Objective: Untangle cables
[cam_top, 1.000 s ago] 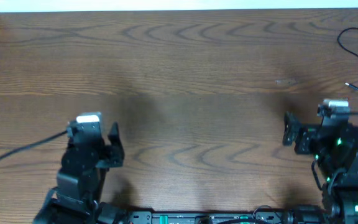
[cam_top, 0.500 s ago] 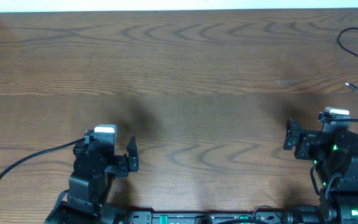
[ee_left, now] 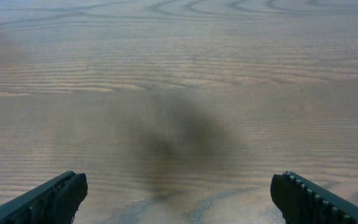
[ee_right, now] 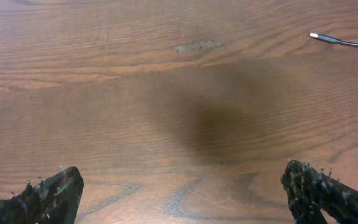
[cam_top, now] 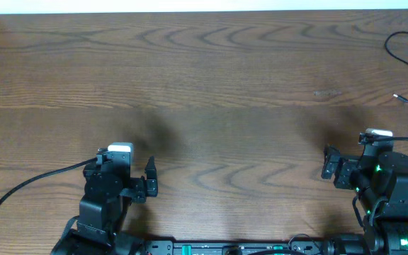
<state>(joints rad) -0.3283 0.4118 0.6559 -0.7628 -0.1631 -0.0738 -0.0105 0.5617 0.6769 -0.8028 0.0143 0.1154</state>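
A thin black cord (cam_top: 404, 47) lies looped at the table's far right edge. A second thin black cord with a small plug end (cam_top: 398, 98) lies below it; its plug also shows at the top right of the right wrist view (ee_right: 319, 37). No white cord is in view. My left gripper (cam_top: 148, 180) is open and empty near the front left, over bare wood (ee_left: 179, 186). My right gripper (cam_top: 329, 163) is open and empty near the front right (ee_right: 182, 186), well short of the plug end.
A thicker black cable (cam_top: 27, 185) runs from the left arm to the front left edge of the brown wooden table (cam_top: 211, 85). A small pale scuff (ee_right: 194, 45) marks the wood right of centre.
My left arm has moved right and toward the front edge, dragging its thick cable. My right arm has drawn back slightly toward the front edge. The cords have not moved.
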